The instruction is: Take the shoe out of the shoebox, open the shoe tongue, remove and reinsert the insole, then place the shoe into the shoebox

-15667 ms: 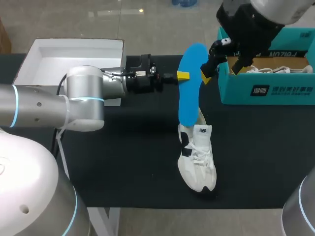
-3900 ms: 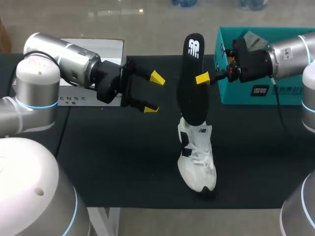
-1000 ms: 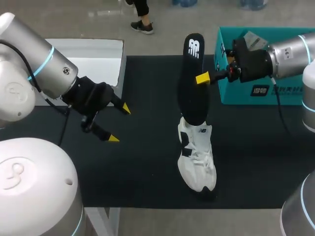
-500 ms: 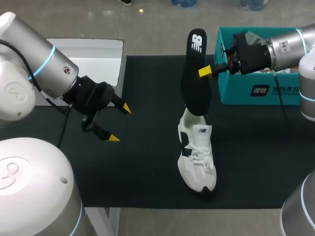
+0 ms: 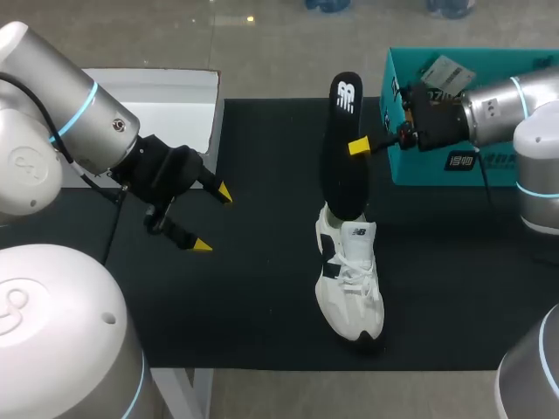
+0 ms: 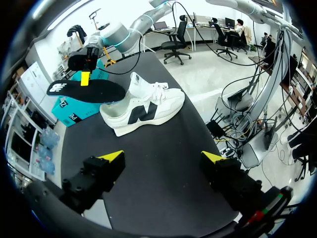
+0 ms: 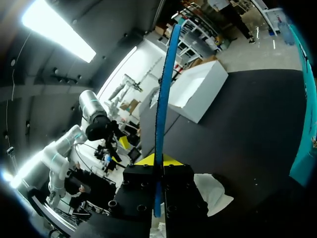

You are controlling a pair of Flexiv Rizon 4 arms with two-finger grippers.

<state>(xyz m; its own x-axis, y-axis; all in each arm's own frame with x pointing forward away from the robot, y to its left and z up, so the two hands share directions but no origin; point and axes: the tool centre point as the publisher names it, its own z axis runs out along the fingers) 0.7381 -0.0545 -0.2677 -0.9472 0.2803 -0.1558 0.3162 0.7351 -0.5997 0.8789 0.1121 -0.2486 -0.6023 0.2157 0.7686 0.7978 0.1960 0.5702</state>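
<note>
On the black tabletop [image 5: 262, 288], a white shoe [image 5: 351, 279]; right fingers [image 5: 358, 145] clamp its upright black insole [image 5: 345, 148], left fingers [image 5: 224, 192] spread, empty.

the white shoe [image 5: 349, 279] rests on the black table [image 5: 262, 314], toe toward the near edge, laces up. the black insole [image 5: 345, 148] rises from the shoe's far end, its lower end at the opening and its logo end at the far side. the right gripper [image 5: 360, 145] comes in from the right and pinches the insole's right edge, one yellow tip showing. behind that arm sits the teal shoebox [image 5: 419, 170]. the left gripper [image 5: 213, 219] hangs over the table well left of the shoe, fingers spread wide. a white box lid [image 5: 157, 96] lies at the far left.
</note>
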